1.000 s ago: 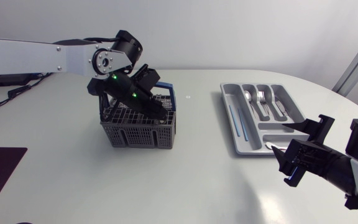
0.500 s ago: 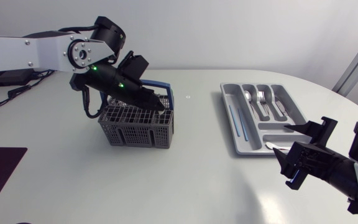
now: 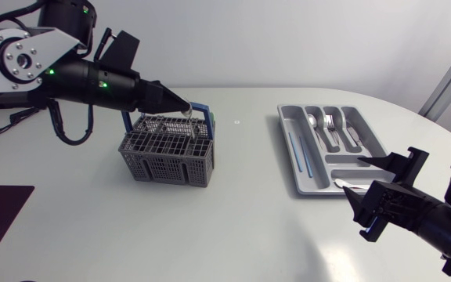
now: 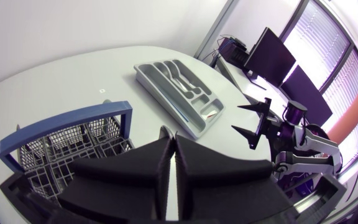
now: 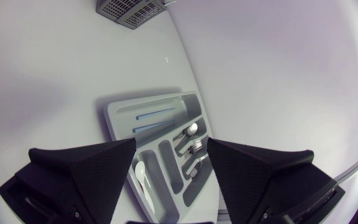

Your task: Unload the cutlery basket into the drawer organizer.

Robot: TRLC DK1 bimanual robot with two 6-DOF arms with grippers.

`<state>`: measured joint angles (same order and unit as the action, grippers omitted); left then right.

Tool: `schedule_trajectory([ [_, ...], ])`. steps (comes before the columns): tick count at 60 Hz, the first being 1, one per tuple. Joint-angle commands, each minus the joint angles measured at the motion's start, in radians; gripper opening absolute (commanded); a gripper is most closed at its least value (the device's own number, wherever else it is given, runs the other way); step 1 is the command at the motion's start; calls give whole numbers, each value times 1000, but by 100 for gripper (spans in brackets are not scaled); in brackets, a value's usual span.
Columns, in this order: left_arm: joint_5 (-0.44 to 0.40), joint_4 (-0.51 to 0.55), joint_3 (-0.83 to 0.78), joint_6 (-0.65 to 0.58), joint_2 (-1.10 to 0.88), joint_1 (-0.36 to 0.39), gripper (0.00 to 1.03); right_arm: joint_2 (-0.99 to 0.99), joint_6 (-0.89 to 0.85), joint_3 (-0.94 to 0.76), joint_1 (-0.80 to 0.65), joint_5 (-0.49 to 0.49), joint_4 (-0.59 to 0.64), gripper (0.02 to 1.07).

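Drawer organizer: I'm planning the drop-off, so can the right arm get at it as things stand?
Probably yes. The right gripper hangs open at the near end of the drawer organizer, looking at a slant across its compartments, and nothing stands between the two.

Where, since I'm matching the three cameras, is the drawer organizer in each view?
Head view: the drawer organizer sits right of centre.
Left wrist view: the organizer lies beyond the basket's blue handle, ahead of the jaws.
Right wrist view: the organizer lies ahead of the open jaws.
Shared landmark: the cutlery basket.
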<state>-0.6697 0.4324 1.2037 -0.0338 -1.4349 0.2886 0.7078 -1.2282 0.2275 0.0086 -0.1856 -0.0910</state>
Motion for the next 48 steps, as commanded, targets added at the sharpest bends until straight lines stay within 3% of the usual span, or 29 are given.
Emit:
schedule_trajectory([
  [1,-31,-32,-58,32,45,-14,3,-30,38,16,17,3,46,85],
  [7,-34,-90,-102,32,96,9,3,-47,91,69,33,-28,145,85],
  [23,-90,-93,-118,-49,125,113,3,-51,214,277,85,-166,442,85],
  [34,-148,-96,-130,-132,99,198,3,1,286,398,117,-281,571,85],
  [48,-235,-86,-115,-204,24,288,3,44,365,457,303,-301,646,84],
])
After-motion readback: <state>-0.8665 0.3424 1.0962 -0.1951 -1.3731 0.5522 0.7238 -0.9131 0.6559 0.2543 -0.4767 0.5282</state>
